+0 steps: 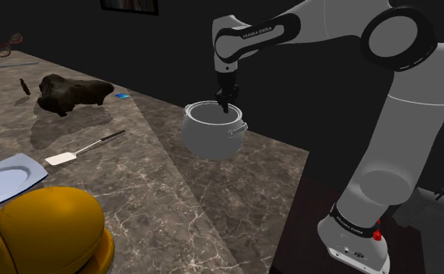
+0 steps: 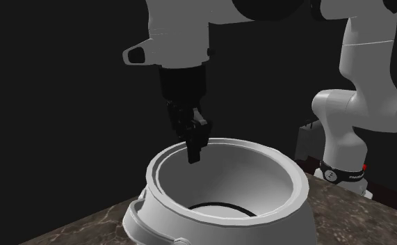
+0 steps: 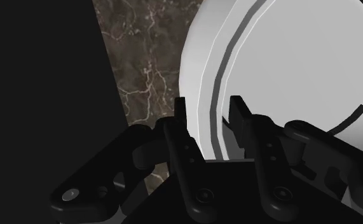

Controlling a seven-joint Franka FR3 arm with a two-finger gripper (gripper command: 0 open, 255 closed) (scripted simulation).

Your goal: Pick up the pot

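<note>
the pot, a pale grey round-bellied vessel with a wide open mouth and a small side handle, sits just right of the middle of the shoulder view, near the far edge of the brown marbled counter, where the stone gives way to a black area. whether its base rests on the stone or hangs just clear of it cannot be told.

the white arm reaches in from the right of that frame and bends down, so the black pincer points straight down at the pot's far rim. in the second exterior view the pincer comes down from the top centre onto the back lip of the pot, which takes up the lower half of the frame, with counter showing at the lower left.

in the wrist view the pincer straddles the rim of the pot: one finger outside the wall, one inside, drawn in narrow and pressed against it from both sides. marbled counter shows beside the pot.

towards the left of the shoulder view lie a white-bladed spatula, a dark lumpy thing with a small blue item just beside it, a pale plate at the left edge, and a big yellow rounded thing in the lower left corner, all well apart from the pot.
</note>
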